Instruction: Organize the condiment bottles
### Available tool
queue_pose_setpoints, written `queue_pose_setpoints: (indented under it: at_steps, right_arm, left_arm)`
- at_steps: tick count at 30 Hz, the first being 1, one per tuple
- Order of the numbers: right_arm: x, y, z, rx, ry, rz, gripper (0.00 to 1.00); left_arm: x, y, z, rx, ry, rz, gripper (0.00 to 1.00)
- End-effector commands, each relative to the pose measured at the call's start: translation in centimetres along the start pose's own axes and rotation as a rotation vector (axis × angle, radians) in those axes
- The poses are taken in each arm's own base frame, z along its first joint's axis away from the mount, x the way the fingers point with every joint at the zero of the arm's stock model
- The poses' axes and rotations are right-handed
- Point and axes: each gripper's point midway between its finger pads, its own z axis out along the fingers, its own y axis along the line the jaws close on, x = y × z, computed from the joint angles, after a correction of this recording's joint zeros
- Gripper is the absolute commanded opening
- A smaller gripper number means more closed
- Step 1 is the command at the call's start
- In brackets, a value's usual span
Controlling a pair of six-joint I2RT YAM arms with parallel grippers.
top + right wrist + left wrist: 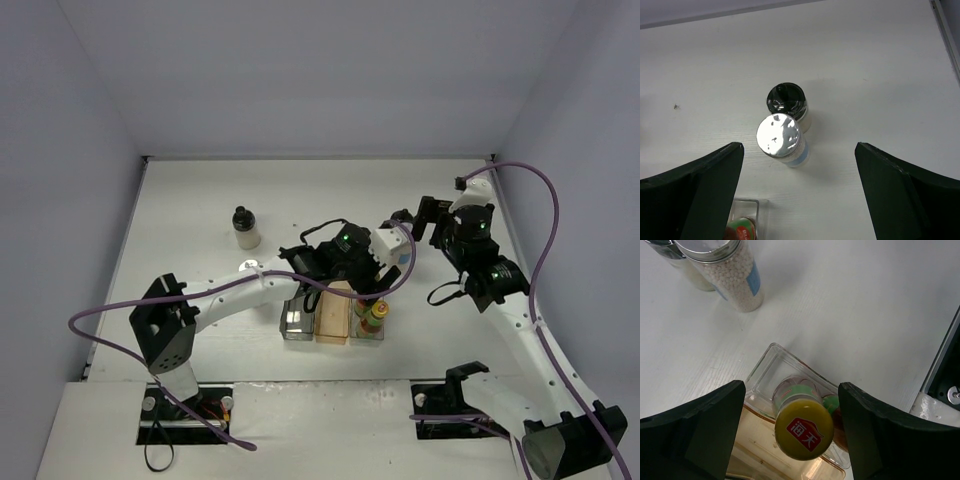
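Spread: left tool, right tool; yellow-capped bottle cap reads 海天

A pale bottle with a black cap stands upright toward the far left, close to another bottle. Two dark bottles with red-green labels stand upright side by side in the clear bin. One has a yellow cap with a red patch, and the other is partly hidden beside it. Beyond the bin, a silver-capped bottle of pale grains with a blue label stands upright, touching a second black-capped bottle.
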Motion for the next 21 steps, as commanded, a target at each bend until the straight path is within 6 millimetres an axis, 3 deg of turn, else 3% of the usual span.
queue_pose_setpoints:
  at_steps: [1, 11, 17, 21]
  right_arm:
    - [-1.4, 0.7, 0.8, -0.025, -0.051, 0.028, 1.00]
    - [0.1, 1.8, 2.1, -0.073, 0.013, 0.020, 1.00]
    - [1.5, 1.8, 3.2, -0.070, 0.056, 0.012, 1.00]
    - [2.8, 1.9, 4.5, -0.063, 0.098, 0.012, 1.00]
  left_arm:
    - [-7.3, 0.1, -3.7, -0.031, -0.203, 0.019, 0.75]
    - [-7.5, 1.2, -5.0, -0.094, -0.225, 0.024, 0.75]
    - [-8.7, 2.1, -6.1, -0.141, -0.269, 0.018, 0.75]
    - [-10.2, 3.0, -7.8, -0.194, -0.320, 0.011, 0.75]
